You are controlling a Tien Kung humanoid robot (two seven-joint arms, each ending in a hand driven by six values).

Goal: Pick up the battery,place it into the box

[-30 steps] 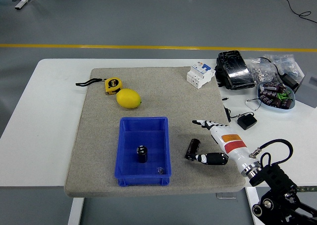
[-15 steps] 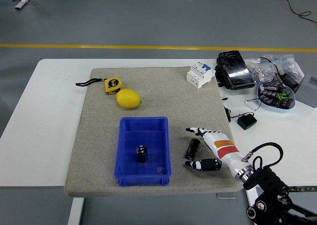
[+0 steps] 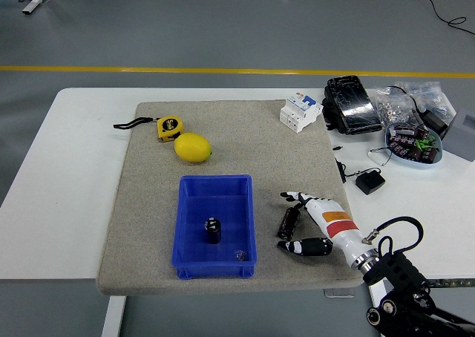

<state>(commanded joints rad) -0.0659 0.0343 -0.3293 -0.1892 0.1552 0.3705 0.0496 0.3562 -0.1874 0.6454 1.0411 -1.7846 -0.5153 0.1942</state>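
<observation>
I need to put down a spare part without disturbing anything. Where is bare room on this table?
Free: the white table left of the grey mat, and the mat's middle between the lemon and the circuit breaker. Crowded: the far right corner, with black case, bags and bowl; also around the right hand bracketing the battery beside the blue box.

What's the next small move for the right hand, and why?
Probably close the fingers on the battery. The right hand is open and brackets it, thumb below and fingers above, but hasn't gripped. The battery lies on the mat, just right of the box.
</observation>
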